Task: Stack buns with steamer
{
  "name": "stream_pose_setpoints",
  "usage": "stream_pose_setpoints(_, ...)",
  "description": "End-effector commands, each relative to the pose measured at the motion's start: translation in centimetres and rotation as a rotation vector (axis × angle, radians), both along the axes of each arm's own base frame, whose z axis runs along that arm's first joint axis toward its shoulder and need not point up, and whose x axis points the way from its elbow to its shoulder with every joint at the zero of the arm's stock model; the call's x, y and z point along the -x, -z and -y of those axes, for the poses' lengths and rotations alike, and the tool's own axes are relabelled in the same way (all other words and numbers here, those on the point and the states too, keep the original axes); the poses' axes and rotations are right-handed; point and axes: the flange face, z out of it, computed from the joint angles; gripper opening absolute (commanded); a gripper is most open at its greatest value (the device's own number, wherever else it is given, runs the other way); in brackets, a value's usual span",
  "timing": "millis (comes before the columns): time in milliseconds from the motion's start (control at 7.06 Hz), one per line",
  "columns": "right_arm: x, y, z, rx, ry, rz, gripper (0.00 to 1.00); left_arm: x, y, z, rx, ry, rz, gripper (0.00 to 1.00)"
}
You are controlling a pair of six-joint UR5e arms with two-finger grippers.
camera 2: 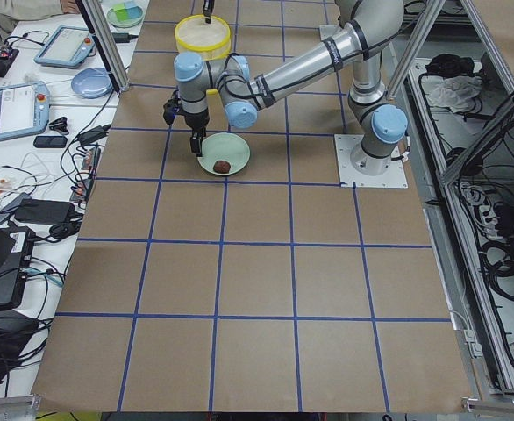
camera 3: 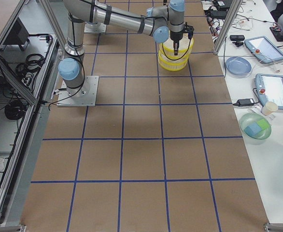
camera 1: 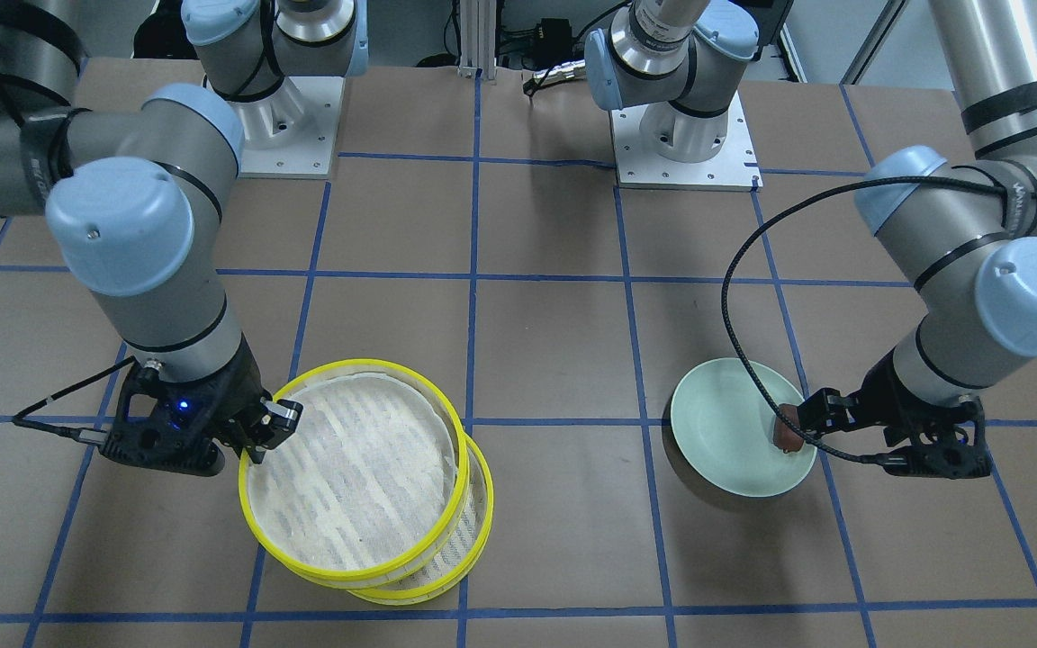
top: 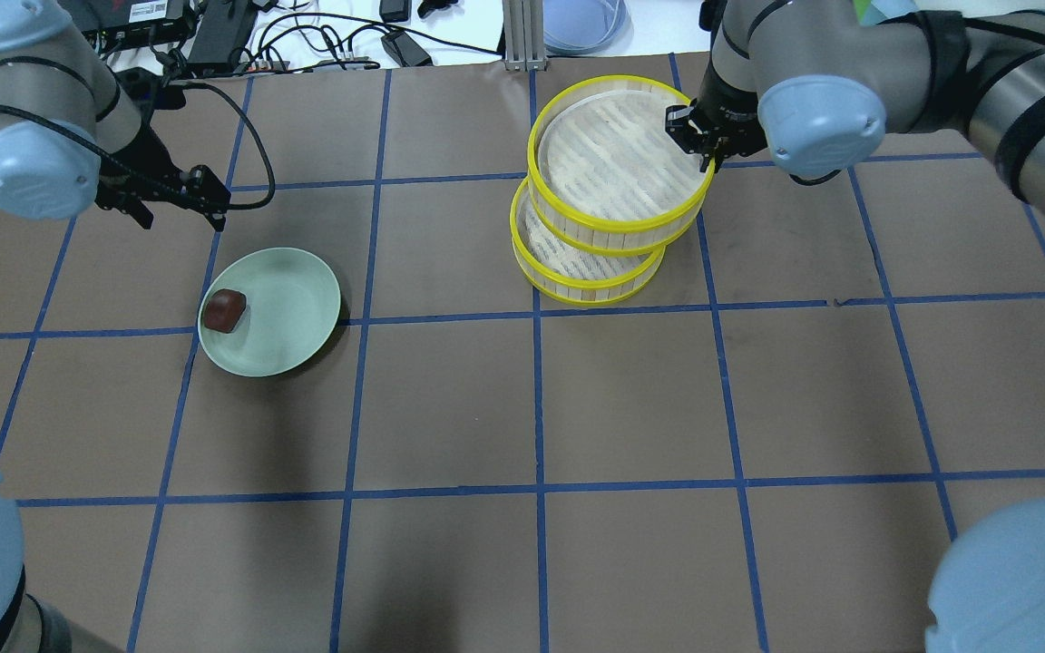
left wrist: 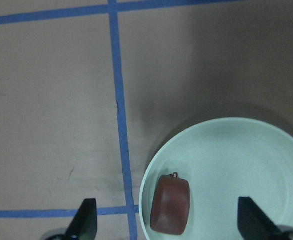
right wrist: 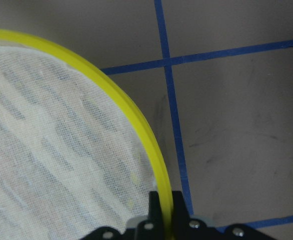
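The reddish-brown bun (top: 223,311) lies on the left side of the pale green plate (top: 291,308). My left gripper (left wrist: 169,222) hangs open above it, a finger on either side of the bun (left wrist: 170,205), not touching it. My right gripper (top: 699,136) is shut on the rim of the upper yellow steamer tray (top: 541,118), which is held up offset above the lower tray (top: 577,281). In the right wrist view its fingers (right wrist: 156,205) pinch the yellow rim (right wrist: 136,120). The upper tray shows only its white mesh liner. The cream-white bun is out of view.
The two arm base plates (camera 1: 284,126) (camera 1: 685,144) stand at the robot's side of the table. Cables and power bricks (top: 305,36) lie past the far edge. Blue tape lines grid the brown tabletop.
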Motion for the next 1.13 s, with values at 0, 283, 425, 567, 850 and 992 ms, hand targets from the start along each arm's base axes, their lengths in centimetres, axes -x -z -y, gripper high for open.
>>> stream_pose_setpoints(0, -0.5, 2.9, 0.3, -0.026, 0.030, 0.012, 0.00, 0.0, 6.3, -0.6, -0.028, 0.074, -0.012, 1.00)
stream_pose_setpoints(283, -1.0, 4.5, -0.2, -0.057, 0.063, 0.061, 0.00, 0.1, 7.6, -0.6, -0.053, 0.077, -0.035, 1.00)
stream_pose_setpoints(425, -2.3, 4.7, -0.6, -0.055, 0.050, 0.060, 0.00, 0.3, 7.3, -0.9, -0.090, 0.069, -0.057, 0.83)
stream_pose_setpoints(567, -2.9, 4.9, -0.8, -0.056, 0.037, 0.049, 0.00, 0.3, 7.6, -1.1, -0.109, 0.061, -0.063, 0.59)
stream_pose_setpoints(850, -2.9, 4.7, -0.6, -0.042, 0.024, 0.047, 0.00, 0.5, 7.7, -1.8, -0.166, 0.061, -0.074, 0.27)
stream_pose_setpoints(992, -2.8, 4.2, -0.5, -0.025, 0.023, 0.047, 0.00, 0.4, 7.5, -1.9, -0.173, 0.062, -0.070, 0.00)
